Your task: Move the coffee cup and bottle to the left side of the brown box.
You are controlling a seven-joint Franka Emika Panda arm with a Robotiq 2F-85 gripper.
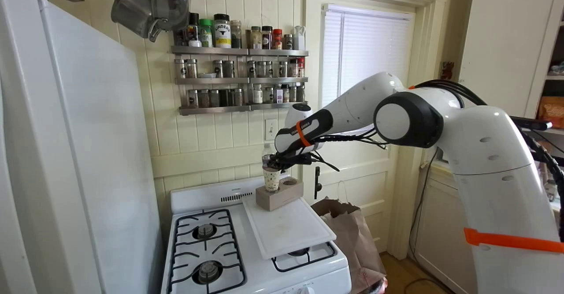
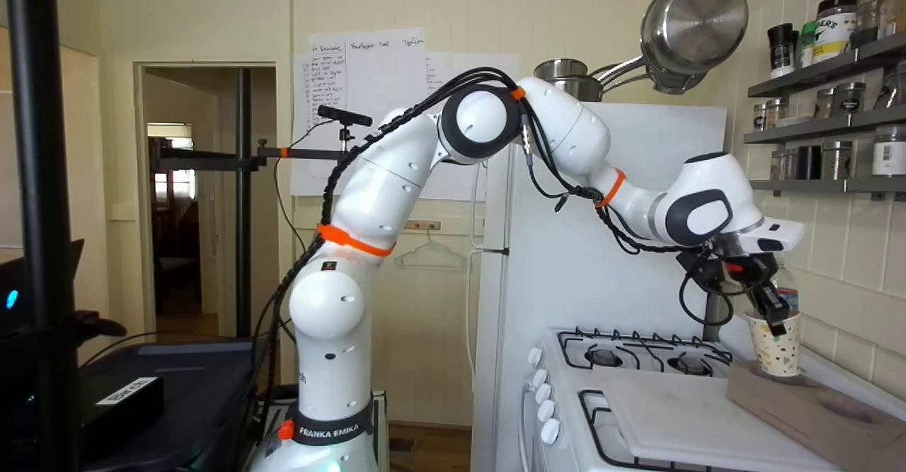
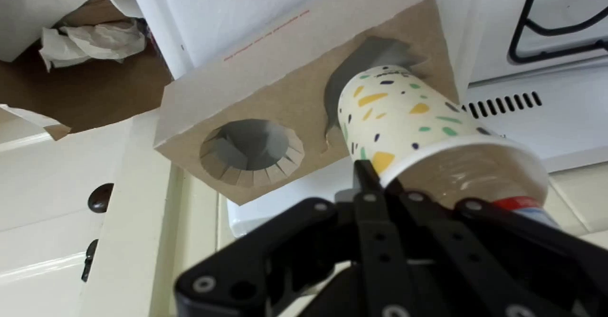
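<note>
Our gripper [image 3: 381, 178] pinches the rim of the patterned coffee cup [image 3: 413, 112] over the torn opening of the brown box [image 3: 304, 98]. Inside the cup we see the clear bottle [image 3: 521, 204] with its red-and-blue label; the box's round opening has flaps folded inward. We judge the cup light and easily crushed, its rim the stiffest hold, though the bottle's height could tip it.

Paper cup [image 3: 403, 112], matt cardboard box [image 3: 285, 103]
The bottle [image 2: 789, 294] looks like clear plastic, a pan [image 2: 697, 26] is shiny metal, and the bag [image 1: 359, 250] is creased, dull paper.
</note>
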